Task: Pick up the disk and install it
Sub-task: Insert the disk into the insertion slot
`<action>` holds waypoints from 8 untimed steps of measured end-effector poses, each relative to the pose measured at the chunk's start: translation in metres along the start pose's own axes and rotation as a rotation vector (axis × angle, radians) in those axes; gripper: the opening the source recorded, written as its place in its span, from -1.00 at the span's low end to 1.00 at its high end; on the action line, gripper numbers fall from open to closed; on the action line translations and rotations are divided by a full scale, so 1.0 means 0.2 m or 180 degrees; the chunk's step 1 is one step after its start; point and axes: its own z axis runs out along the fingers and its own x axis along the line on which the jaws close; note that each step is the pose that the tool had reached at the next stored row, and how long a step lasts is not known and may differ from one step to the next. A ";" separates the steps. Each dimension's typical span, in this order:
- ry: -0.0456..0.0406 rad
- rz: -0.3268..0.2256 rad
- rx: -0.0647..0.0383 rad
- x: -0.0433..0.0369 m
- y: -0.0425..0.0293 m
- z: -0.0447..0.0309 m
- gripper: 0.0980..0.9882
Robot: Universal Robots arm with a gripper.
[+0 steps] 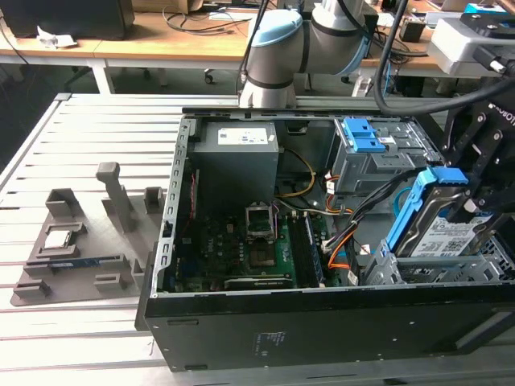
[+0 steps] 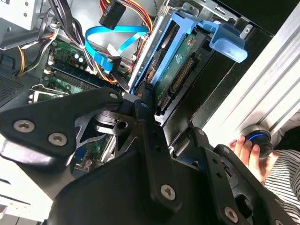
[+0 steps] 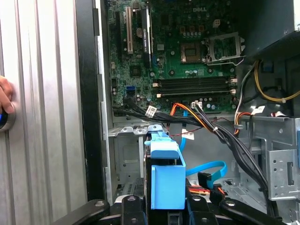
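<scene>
My gripper (image 3: 166, 208) is clamped on the disk (image 1: 442, 229), held on edge just above the bay (image 1: 386, 272) in the case (image 1: 322, 322), so pickup is done and seating remains.

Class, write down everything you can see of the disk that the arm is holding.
The disk is a flat silver metal drive with a white-and-blue label, framed by a blue plastic carrier. Its underside shows a green circuit board in the second wrist view. It stands tilted on edge over the open computer case, at the exterior view's right end, clamped by the black gripper.
</scene>
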 end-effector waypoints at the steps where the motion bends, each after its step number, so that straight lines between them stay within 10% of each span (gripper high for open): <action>1: 0.0000 0.0000 0.0000 0.000 0.000 0.005 -0.40; 8: 0.0001 0.0000 0.0000 -0.001 0.000 0.043 -0.40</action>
